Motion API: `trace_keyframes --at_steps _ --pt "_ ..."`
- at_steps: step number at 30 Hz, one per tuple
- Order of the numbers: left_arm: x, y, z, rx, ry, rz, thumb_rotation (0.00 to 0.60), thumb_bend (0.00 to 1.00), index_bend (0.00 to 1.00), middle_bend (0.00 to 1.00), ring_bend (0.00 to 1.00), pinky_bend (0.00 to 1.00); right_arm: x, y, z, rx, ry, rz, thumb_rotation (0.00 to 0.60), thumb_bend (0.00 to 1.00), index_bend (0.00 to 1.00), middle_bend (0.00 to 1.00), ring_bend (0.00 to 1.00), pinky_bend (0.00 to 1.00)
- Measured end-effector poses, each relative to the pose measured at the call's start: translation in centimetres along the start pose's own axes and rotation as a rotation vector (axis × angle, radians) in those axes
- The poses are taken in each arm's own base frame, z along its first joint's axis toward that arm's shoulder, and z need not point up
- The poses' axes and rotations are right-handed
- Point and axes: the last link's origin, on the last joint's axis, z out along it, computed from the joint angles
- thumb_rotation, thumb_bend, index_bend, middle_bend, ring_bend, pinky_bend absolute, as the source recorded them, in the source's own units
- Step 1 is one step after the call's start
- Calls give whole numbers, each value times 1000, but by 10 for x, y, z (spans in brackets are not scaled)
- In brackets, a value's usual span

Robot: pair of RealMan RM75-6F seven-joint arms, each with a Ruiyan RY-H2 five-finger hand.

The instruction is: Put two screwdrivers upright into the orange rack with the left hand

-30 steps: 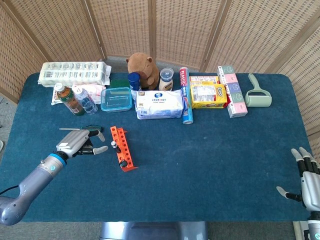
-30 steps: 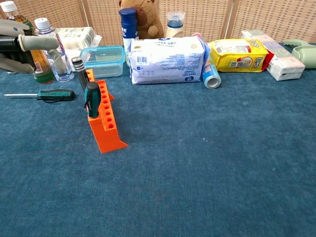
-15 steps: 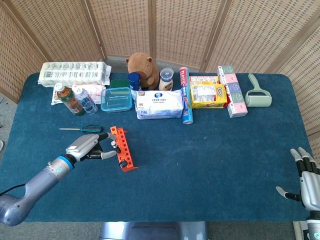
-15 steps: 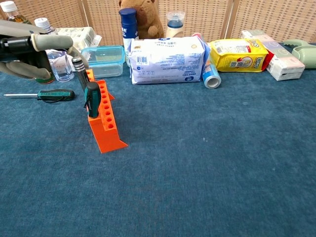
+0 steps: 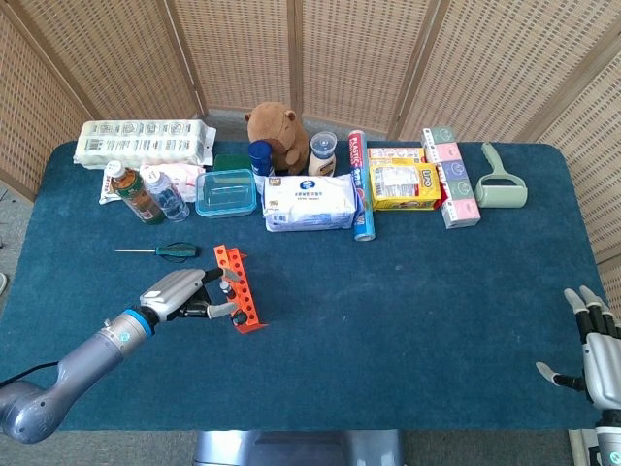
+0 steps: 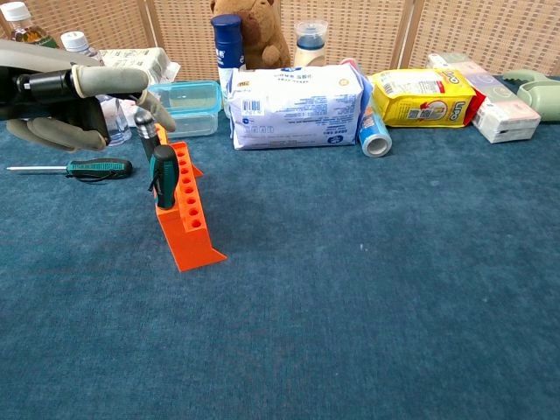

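The left hand has come over to the orange rack, where two screwdrivers already stand.

Off to the far side of the left hand [image 6: 66, 96] a spare green screwdriver [image 5: 158, 251] lies flat on the blue table [image 5: 408, 291], not touched. The hand holds nothing; its fingers are spread, with the tips right by the grey-handled screwdriver [image 6: 145, 133] at the back of the orange rack [image 6: 186, 217]. I cannot tell if they touch it. The green-handled screwdriver [image 6: 163, 175] stands upright in the rack just in front of that one. A second ago the hand was back beside the flat screwdriver; now it has moved right, up against the rack. With two tools standing, the job looks nearly done. Far to the right, the right hand [image 5: 594, 351] rests open at the table edge, same as before.
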Motion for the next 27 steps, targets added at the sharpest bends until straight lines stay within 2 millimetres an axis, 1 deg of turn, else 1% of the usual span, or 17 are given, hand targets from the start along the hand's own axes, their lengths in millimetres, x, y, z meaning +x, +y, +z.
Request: trace_keyframes --at_steps 8,14,16,17,19,21,22,23,24,25,27 --pt "0 5 -1 -14 6 7 0 0 200 1000 1000 1000 0 0 0 -1 1 0 600 0 22 5 0 123" --pt "10 7 -5 -26 77 16 0 0 199 1000 1000 1000 0 0 0 -1 0 2 600 0 21 6 0 124" --pt "16 9 -9 -39 118 20 0 0 200 986 974 1000 0 0 0 -1 0 2 600 0 21 6 0 124" --pt "19 10 -11 -46 138 24 0 0 200 934 916 990 1 1 0 -1 0 2 599 0 22 6 0 124" --pt "26 11 -18 -61 186 41 0 0 199 742 718 908 1 0 0 -1 1 2 599 0 22 6 0 125" --pt "34 10 -25 -71 239 70 0 0 174 395 377 698 1 0 0 0 0 1 600 0 22 6 0 125" --pt "37 9 -29 -73 261 86 0 0 150 281 275 632 0 0 0 0 0 1 600 0 22 6 0 125" --pt "41 7 -33 -71 283 105 0 0 99 141 160 556 0 0 0 0 0 0 600 0 22 6 0 125" --pt "45 5 -38 -64 309 133 0 0 48 52 86 505 0 0 -1 1 0 -2 600 0 22 6 0 125" --pt "47 2 -42 -55 322 156 2 0 25 22 53 479 0 0 -1 2 -1 -3 600 0 22 6 0 125" --pt "50 -5 -50 -20 342 212 70 0 0 0 7 424 -1 -1 -1 2 -3 -6 600 0 22 6 0 125"
